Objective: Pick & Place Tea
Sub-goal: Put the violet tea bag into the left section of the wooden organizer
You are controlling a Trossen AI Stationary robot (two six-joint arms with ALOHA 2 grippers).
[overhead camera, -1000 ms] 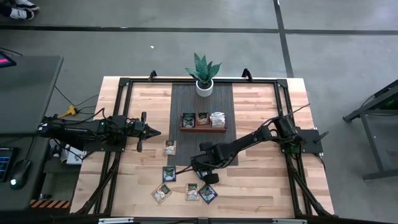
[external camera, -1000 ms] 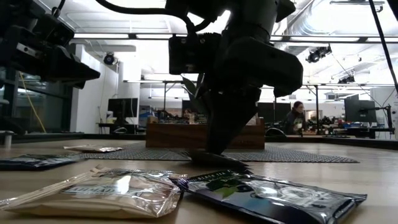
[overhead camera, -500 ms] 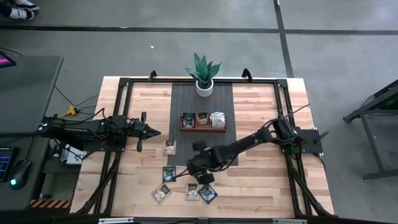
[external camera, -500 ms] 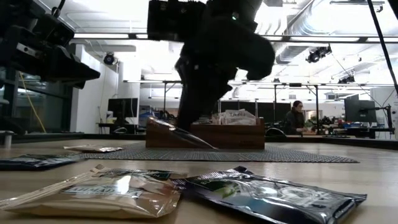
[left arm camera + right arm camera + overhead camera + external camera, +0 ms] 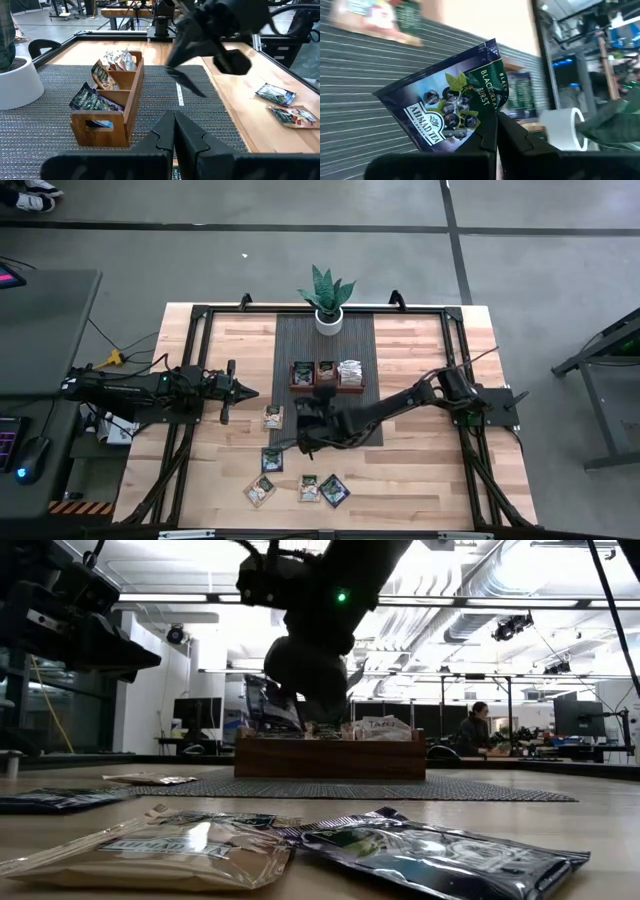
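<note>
The right end effector (image 5: 492, 131), clamped on a dark tea packet (image 5: 451, 106), has lifted it off the worktop (image 5: 420, 465) toward the tray (image 5: 327, 387).

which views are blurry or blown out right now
Right wrist view: background smeared, but the dark blackcurrant tea packet in the right gripper reads sharp. Low view: bright ceiling lights silhouette the arm; glare on the near foil packets.

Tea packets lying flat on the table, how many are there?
5. One packet beside the dark mat, another closer to the front, three along the front edge. The right gripper carries a sixth packet; its arm may hide more. Left gripper waits aside.
</note>
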